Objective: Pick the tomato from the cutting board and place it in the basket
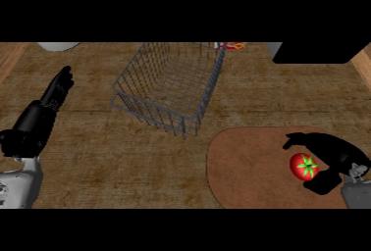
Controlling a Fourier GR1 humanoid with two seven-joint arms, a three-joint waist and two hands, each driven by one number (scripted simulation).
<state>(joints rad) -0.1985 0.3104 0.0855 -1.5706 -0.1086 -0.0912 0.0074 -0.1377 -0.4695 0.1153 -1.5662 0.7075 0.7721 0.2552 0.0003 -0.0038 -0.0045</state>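
Head view shows the right hand (330,154) at lower right, fingers and thumb open around the tomato (305,166), which sits on the round cutting board (239,166). Close the hand on it, then lift straight up before swinging toward the wire basket (170,86) at upper centre (its near rim stands tall). The left hand (52,93) rests open at left.

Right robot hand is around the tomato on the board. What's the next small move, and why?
Probably close the fingers and thumb: the right robot hand is open round the tomato, which still sits on the cutting board; the wire basket stands up-left.
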